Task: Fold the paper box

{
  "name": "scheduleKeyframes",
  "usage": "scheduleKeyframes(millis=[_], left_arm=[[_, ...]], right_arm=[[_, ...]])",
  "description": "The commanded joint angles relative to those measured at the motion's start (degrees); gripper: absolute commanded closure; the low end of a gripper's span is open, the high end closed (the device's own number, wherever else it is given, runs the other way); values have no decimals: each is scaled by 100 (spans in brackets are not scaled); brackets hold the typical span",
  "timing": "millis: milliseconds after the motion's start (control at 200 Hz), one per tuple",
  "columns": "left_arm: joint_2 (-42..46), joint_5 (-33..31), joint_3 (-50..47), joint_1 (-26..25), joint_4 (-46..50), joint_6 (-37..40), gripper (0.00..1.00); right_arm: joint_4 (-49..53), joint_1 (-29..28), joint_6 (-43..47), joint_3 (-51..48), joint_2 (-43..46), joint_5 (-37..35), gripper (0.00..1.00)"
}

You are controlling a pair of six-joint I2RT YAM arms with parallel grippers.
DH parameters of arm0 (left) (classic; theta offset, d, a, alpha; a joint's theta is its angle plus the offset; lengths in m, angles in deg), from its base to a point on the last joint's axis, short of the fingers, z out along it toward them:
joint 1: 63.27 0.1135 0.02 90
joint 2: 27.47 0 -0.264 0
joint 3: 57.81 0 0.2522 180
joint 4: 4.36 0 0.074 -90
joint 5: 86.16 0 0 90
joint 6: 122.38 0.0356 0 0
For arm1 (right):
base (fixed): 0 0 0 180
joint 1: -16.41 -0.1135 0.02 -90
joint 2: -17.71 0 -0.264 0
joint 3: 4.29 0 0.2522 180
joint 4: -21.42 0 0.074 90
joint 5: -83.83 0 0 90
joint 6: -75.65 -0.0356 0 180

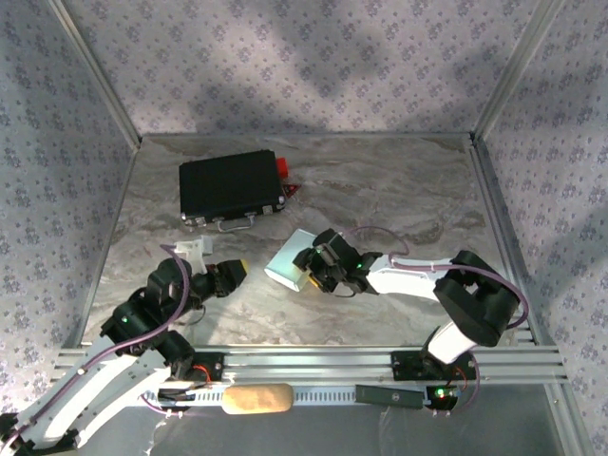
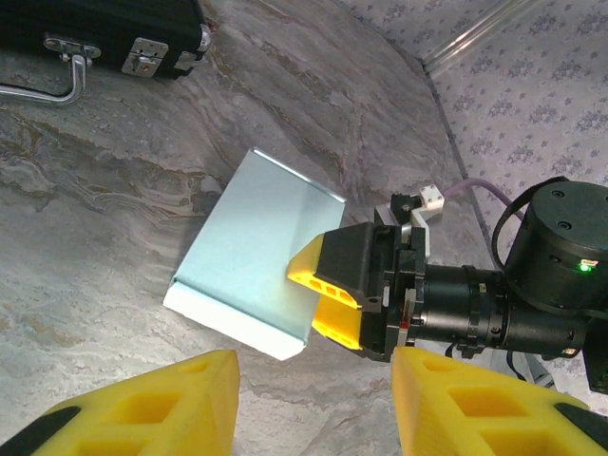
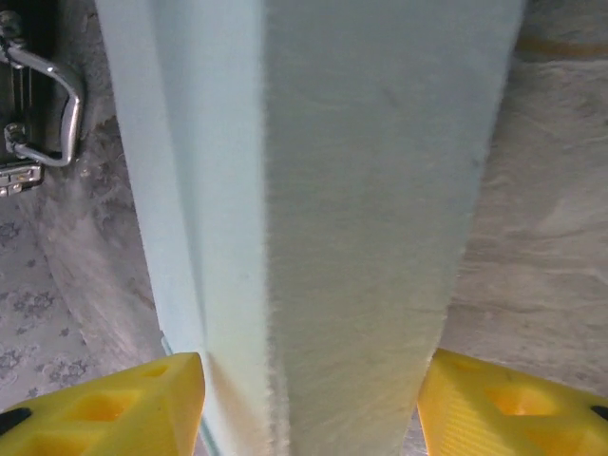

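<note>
Black case (image 1: 231, 187) on marble table (image 1: 399, 190)

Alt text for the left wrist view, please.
A pale blue paper box lies on the marbled table, with the right gripper straddling its lower right corner. The left gripper hangs open in the foreground, and a black case sits at top left.

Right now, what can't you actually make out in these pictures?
- Whether the right gripper truly pinches the paper box or just straddles it: top view too small, right wrist view too close.
- Black case: cut off by the left wrist view's top edge.
- Tan object on the front rail: too small to identify, top view.
</note>
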Motion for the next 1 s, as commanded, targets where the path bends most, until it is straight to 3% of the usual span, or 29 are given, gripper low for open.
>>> scheduleKeyframes(millis=[0,290,335,440,460,480,490,500,510,640,720,795,894,939,994], left_arm=[[10,71,19,31,-172,137,54],[-125,6,352,81,113,295,53],[-188,1,470,118,185,361,53],[-388,-102,876,304,552,599,50],[-440,-98,961,364,626,648,47],[-483,-83,1043,442,700,699,35],[-517,-75,1082,479,736,744,26],[-548,-64,1116,520,767,774,10],[-580,-48,1157,563,794,815,3],[-1155,205,1703,1401,1113,1564,0],[-1620,-4,2133,1839,1475,2046,0],[-1914,-1023,2348,2031,1588,2161,0],[-2106,-2996,2224,2119,1399,2009,0],[-2074,-3669,1974,2196,1197,2012,0],[-1925,-3742,1514,2355,450,2514,0]], right_arm=[[163,139,169,128,194,207,34],[1849,574,554,431,1203,-25,14],[2029,679,950,485,1537,-268,2],[2438,1013,2378,650,2387,-1048,1],[2693,1074,2593,733,2527,-1317,1],[2980,1108,2831,826,2657,-1636,1],[3137,1123,2946,870,2716,-1843,1],[3281,1131,3054,910,2778,-2042,1],[3407,1137,3155,937,2827,-2239,1],[4217,1440,4002,847,3696,-4398,1],[3446,1750,4796,163,4410,-5200,1],[1524,2384,6470,-967,5052,-4614,1],[-645,3226,7108,-2427,5406,-4109,1],[-1028,3595,7184,-2707,5236,-3852,1],[-932,4133,7068,-2705,4757,-3462,1]])
